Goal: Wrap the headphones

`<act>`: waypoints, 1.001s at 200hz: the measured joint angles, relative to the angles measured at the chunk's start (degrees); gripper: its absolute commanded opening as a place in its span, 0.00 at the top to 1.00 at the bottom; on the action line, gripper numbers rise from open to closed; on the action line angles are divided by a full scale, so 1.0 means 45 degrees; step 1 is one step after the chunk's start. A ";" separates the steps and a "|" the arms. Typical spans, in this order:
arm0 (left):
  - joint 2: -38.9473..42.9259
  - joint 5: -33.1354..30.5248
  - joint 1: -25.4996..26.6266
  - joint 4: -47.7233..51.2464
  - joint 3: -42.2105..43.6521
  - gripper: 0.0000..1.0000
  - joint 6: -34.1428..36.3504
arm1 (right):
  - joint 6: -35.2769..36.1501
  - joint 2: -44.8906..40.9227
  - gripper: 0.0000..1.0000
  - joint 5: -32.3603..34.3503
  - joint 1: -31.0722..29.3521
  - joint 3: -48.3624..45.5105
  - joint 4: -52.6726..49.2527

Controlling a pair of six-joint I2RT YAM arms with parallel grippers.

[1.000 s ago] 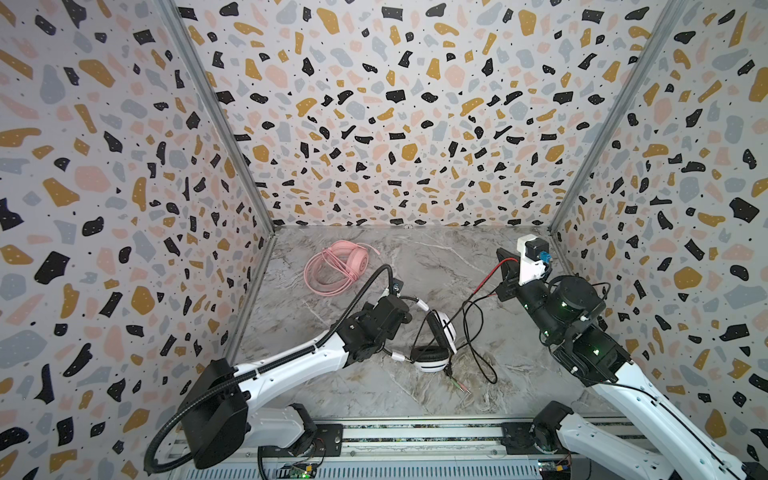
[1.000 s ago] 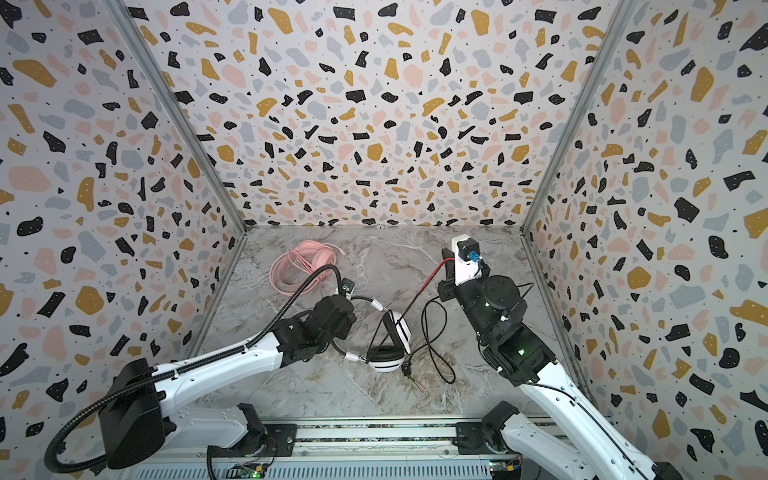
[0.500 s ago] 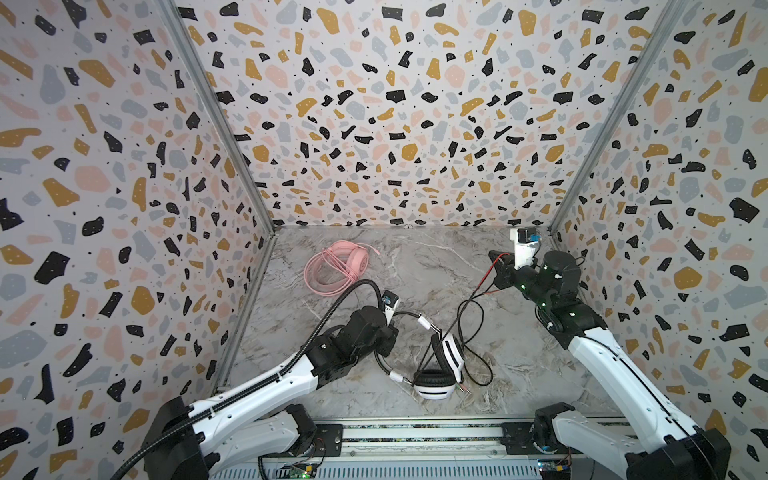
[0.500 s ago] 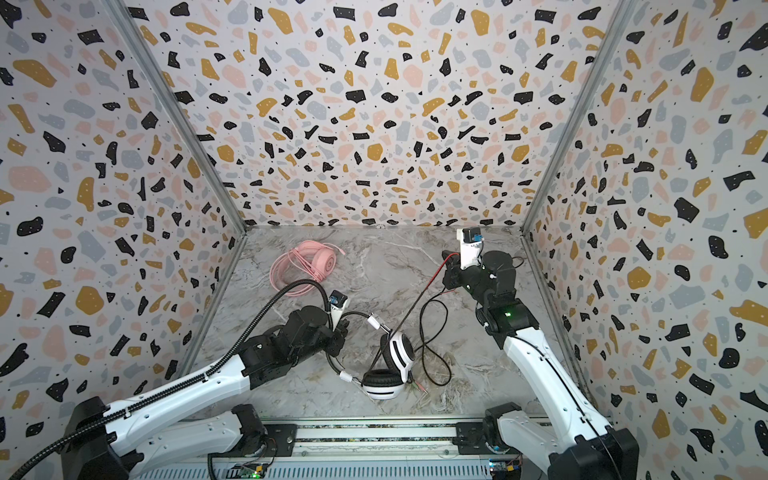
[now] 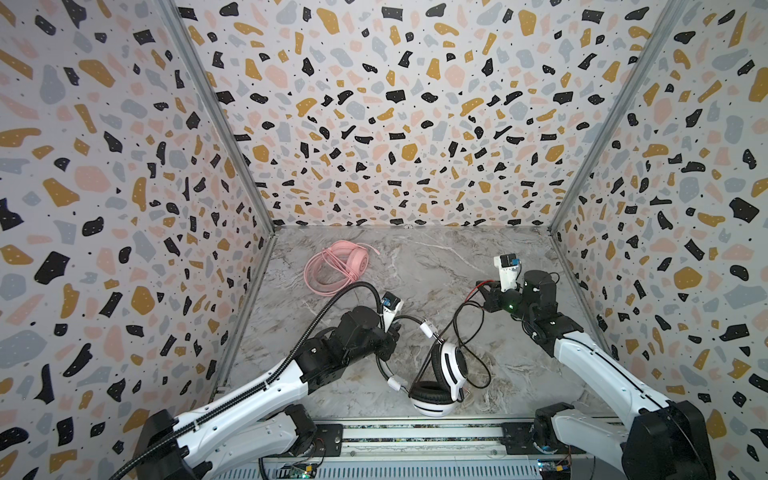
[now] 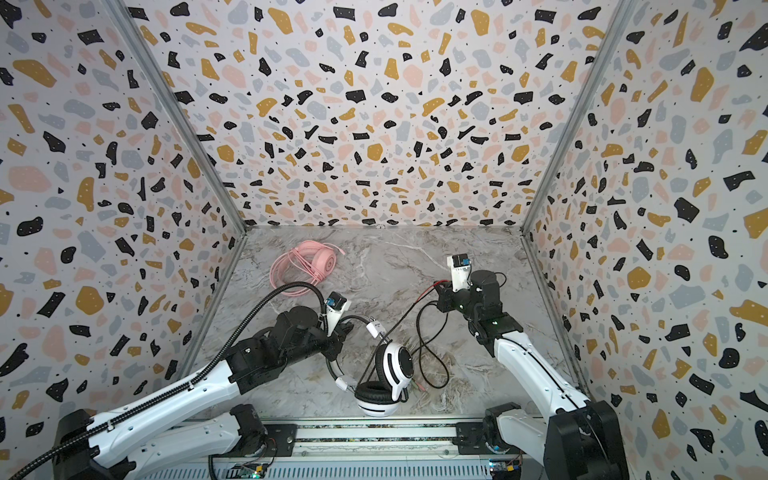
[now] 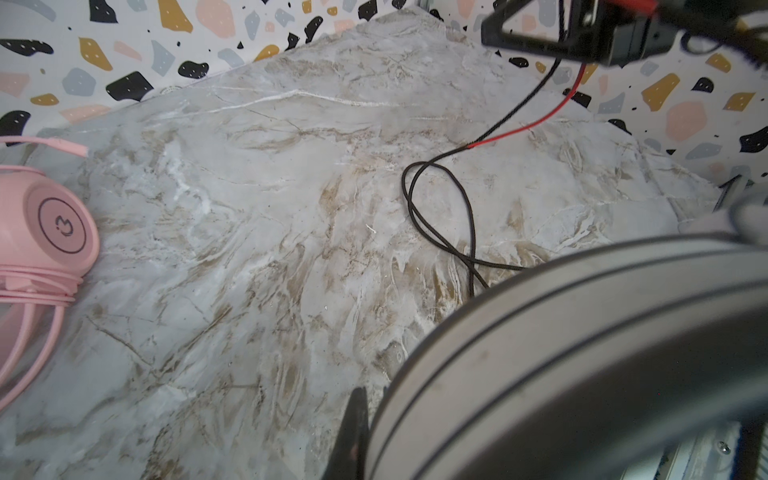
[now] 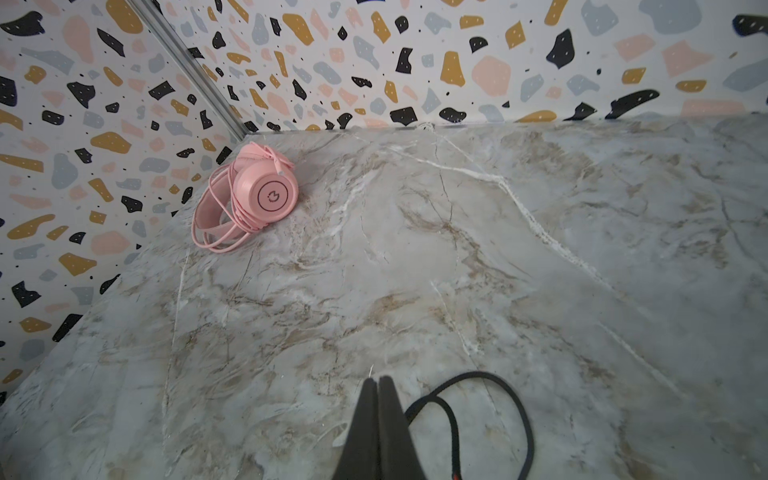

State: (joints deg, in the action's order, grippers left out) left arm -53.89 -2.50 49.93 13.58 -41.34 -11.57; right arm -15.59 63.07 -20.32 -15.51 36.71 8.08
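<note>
My left pincer (image 5: 392,332) clamps band of white-and-black striped headset (image 5: 451,365); right pincer (image 5: 482,286), closed, pinches its black cable (image 8: 473,374). Risk: slack loops tangle.

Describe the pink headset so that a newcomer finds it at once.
Look at the far left corner of the marble table. The pink headset lies there alone, its pink cable wound around it; the white-and-black headset sits at the front.

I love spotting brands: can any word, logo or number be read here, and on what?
No readable words or numbers anywhere.
Pink headphones: a ringed symbol on the ear cup, no letters.
White headphones: no marking shows.
Blue patch on the right wrist camera: too small to read.
</note>
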 measured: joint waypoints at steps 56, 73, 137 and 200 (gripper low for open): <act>0.0486 -0.0019 -0.0044 -0.0141 -0.1001 1.00 -0.0345 | -0.0369 0.0039 0.97 -0.0860 -0.0602 -0.1326 0.0835; 0.0447 0.0039 -0.0180 -0.0175 -0.1481 1.00 -0.0539 | -0.0364 0.0525 0.97 -0.0743 -0.1438 -0.1336 0.1195; -0.0835 0.2108 -0.2419 -0.0680 -0.3298 1.00 -0.2409 | -0.0753 0.2579 0.97 -0.0821 -0.2890 -0.1501 0.3405; -0.1365 0.2929 -0.4070 -0.2127 -0.3322 1.00 -0.5294 | -0.1151 0.3167 0.95 -0.0874 -0.3711 -0.1651 0.5008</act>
State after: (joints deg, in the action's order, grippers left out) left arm -60.03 10.68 31.62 4.01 -56.29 -35.40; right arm -20.78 77.32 -24.25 -32.21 29.28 30.61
